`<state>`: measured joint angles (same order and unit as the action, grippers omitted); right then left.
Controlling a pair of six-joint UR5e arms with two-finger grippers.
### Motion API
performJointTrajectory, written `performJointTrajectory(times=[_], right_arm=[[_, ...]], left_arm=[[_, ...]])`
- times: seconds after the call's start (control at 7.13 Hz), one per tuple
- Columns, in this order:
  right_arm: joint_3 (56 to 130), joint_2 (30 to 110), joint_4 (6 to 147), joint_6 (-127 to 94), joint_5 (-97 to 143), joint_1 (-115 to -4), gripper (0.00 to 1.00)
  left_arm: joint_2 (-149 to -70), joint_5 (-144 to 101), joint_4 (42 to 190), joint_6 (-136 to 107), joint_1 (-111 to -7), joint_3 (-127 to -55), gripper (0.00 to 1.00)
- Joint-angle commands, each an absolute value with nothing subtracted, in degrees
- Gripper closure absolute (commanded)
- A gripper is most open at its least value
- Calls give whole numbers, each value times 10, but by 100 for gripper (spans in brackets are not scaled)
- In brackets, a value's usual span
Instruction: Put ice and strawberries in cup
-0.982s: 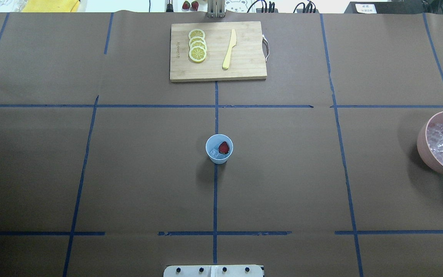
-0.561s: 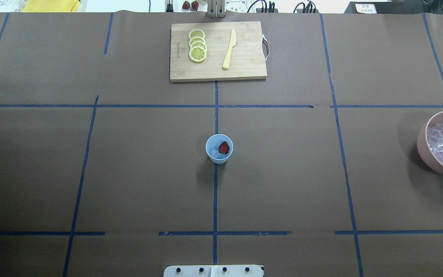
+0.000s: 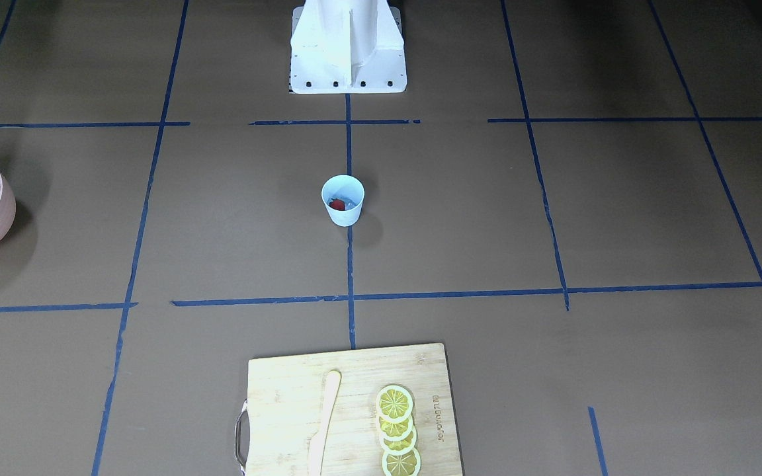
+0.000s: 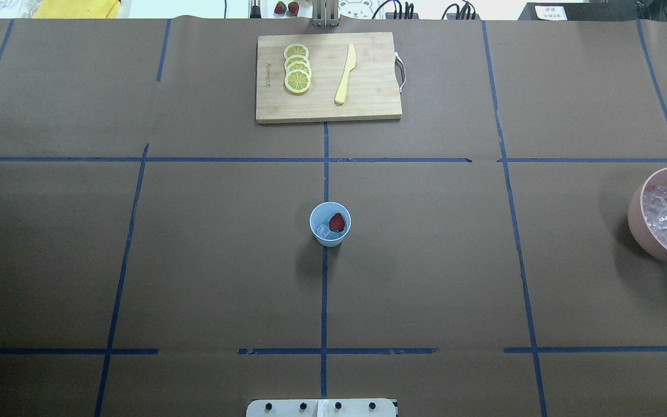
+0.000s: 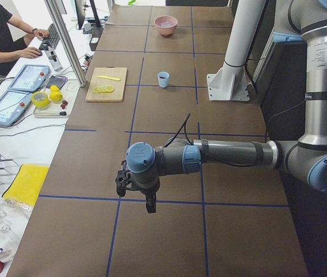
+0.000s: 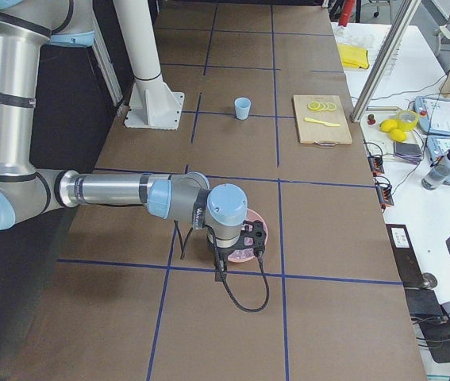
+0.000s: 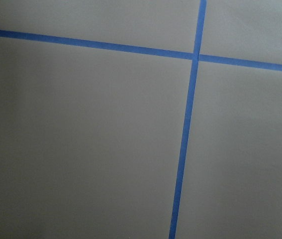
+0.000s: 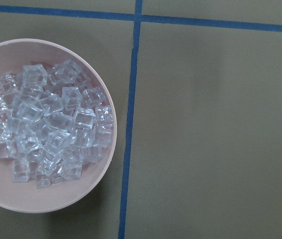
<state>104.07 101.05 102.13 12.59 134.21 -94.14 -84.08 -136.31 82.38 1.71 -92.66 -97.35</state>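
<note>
The pale blue cup [image 4: 330, 238] stands upright at the table's middle on a blue tape line. Inside it lie a red strawberry [image 4: 337, 222] and a clear ice cube [image 4: 323, 230]. It also shows in the front-facing view [image 3: 342, 215]. More ice [image 8: 51, 124] fills the pink bowl [image 8: 81, 196] in view of my right wrist camera. My left gripper [image 5: 143, 196] hangs over bare table far from the cup; my right gripper [image 6: 240, 242] hangs beside the bowl. Both show only in the side views, and both are open.
The pink bowl [image 4: 637, 223] sits at the table's right edge. A wooden cutting board [image 4: 368, 104] at the far middle carries lemon slices [image 4: 297, 68] and a yellow knife [image 4: 345, 74]. The robot's white base [image 3: 348, 46] stands on the near side of the cup.
</note>
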Motion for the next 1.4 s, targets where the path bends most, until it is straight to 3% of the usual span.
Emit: performJointTrajectory(times=[0.0,1.26], right_arm=[[1037,1010,1021,126,1342,-941,0],[1031,992,981,84,1340,-933,0]], left_arm=[[-831,-1368,826,31,-926,-983,0],[-834,-1361,784,32,-912,-1019,0]])
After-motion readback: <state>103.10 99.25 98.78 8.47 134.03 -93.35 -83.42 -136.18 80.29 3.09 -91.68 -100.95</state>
